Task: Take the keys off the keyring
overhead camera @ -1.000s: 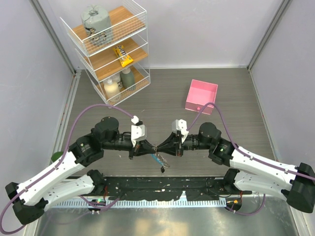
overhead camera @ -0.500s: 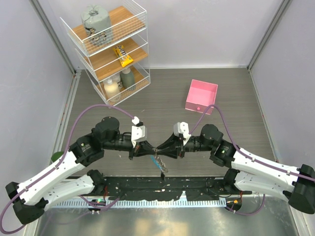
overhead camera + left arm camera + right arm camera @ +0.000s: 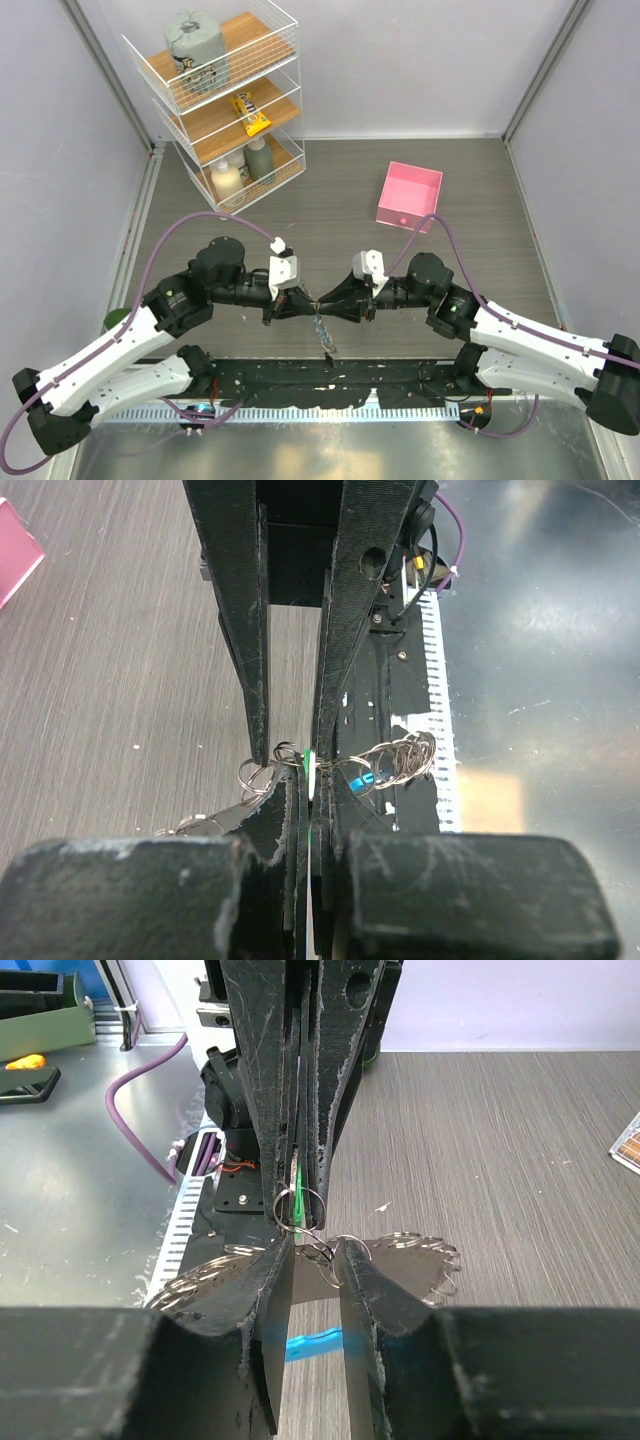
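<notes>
My left gripper [image 3: 307, 300] and right gripper [image 3: 327, 300] meet tip to tip above the table's near edge. The left gripper [image 3: 312, 780] is shut on the key [image 3: 309, 763], whose thin green head shows edge-on between its pads; it also shows in the right wrist view [image 3: 298, 1200]. The keyring [image 3: 324, 328], a silvery chain of rings [image 3: 400, 760] with a blue strip [image 3: 315, 1341], hangs below the tips. The right gripper [image 3: 315, 1250] has its jaws a little apart with small rings between its fingertips [image 3: 283, 1245].
A pink box [image 3: 410, 195] stands at the back right. A white wire shelf [image 3: 225, 100] with bottles and packets stands at the back left. A black mat [image 3: 330, 375] lies along the near edge under the keyring.
The keyring has swung from hanging down-right to hanging nearly straight down. The right gripper has shifted slightly right, away from the left gripper. The left gripper has kept its grip on the key.
</notes>
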